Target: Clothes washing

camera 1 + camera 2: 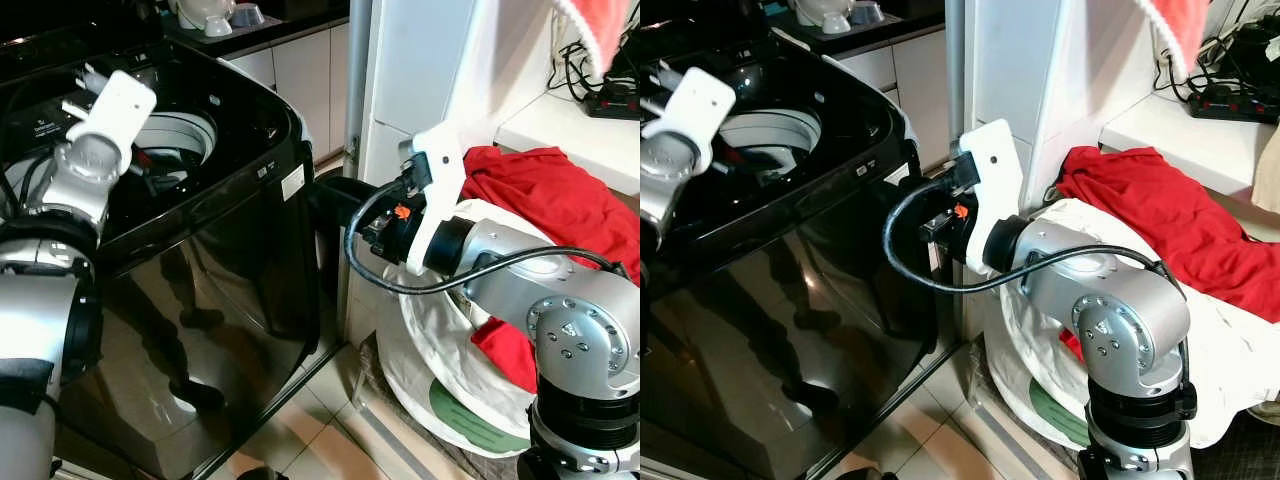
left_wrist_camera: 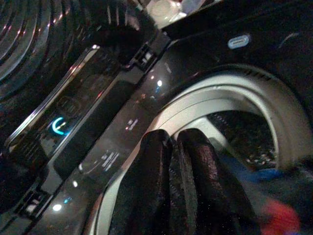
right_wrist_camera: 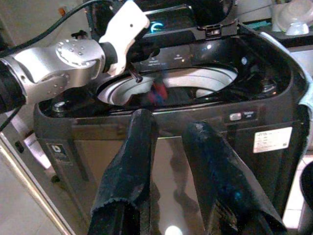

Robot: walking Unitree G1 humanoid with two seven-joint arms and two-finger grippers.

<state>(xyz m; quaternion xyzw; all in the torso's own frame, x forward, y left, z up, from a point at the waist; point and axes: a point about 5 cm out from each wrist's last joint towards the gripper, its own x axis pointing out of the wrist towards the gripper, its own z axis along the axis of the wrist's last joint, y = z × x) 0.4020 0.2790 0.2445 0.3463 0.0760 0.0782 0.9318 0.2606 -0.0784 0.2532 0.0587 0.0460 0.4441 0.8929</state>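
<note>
Left gripper [image 2: 173, 161], fingers pressed together, above the washing machine [image 1: 230, 250] drum, possibly pinching dark cloth; right gripper [image 3: 171, 166] spread, empty.

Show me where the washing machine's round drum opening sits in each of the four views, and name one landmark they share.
Left eye view: drum opening, upper left, beside the left gripper.
Right eye view: upper left.
Left wrist view: right half, just beyond the shut fingers.
Right wrist view: centre, above the open fingers.
Shared landmark: the washing machine's glossy black top.
</note>
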